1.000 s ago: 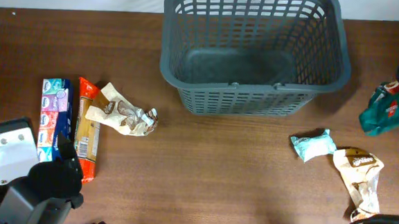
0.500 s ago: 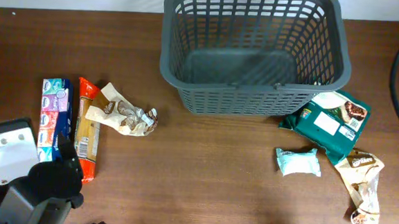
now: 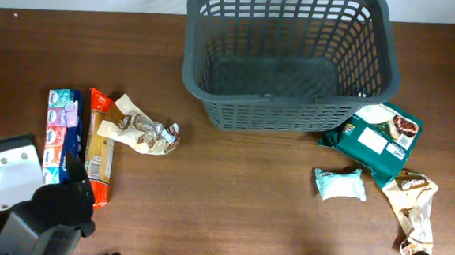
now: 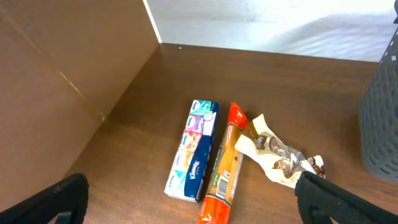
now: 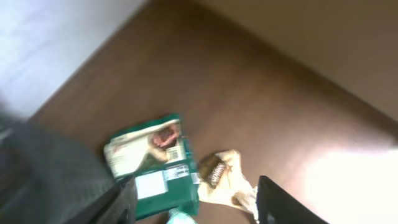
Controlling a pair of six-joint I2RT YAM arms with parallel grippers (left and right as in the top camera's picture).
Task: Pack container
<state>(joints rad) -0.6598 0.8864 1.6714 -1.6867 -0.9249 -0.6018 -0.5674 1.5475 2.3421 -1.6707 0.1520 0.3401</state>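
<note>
The container (image 3: pixel 280 115), a large dark grey lattice basket, stands at the back centre with nothing visible inside. Its wall shows at the right edge of the left wrist view (image 4: pixel 380 124). A green packet (image 3: pixel 373 135) lies against its front right corner, with a small teal packet (image 3: pixel 339 183) and a beige wrapper (image 3: pixel 412 208) nearer the front. My right gripper (image 5: pixel 202 205) hangs open and holds nothing, high above the green packet (image 5: pixel 152 165) and beige wrapper (image 5: pixel 224 177). My left gripper (image 4: pixel 199 208) is wide open over a tissue pack (image 4: pixel 194 149) and an orange packet (image 4: pixel 224 168).
On the left of the table lie the tissue pack (image 3: pixel 59 133), the orange packet (image 3: pixel 98 147) and a crumpled beige wrapper (image 3: pixel 142 130), side by side. My left arm (image 3: pixel 44 211) fills the front left corner. A white surface borders the table's far edge.
The green packet, held up at the right edge a second ago, now lies beside the basket. My right gripper has opened and drawn back. The teal packet has shifted left and forward.
</note>
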